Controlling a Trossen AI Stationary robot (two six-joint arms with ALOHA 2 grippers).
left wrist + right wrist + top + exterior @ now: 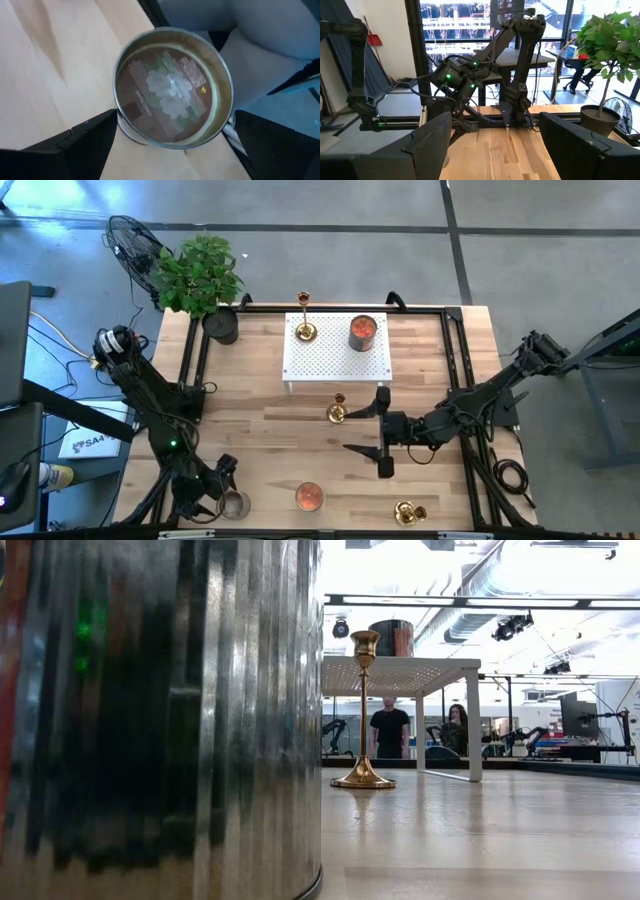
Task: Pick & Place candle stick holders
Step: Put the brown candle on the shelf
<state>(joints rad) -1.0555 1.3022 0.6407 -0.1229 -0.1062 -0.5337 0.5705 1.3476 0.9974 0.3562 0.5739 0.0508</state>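
On the white stand (336,355) at the back of the bench (270,440), one candlestick (305,330) sits beside a red candle jar (362,332). A second candlestick (337,413) stands on the wood just in front of the stand, near the right gripper (372,431), whose fingers are spread wide and empty. A third candlestick (406,511) stands near the front edge. The left gripper (226,483) hovers apart over a metal tin (173,95) at the front left.
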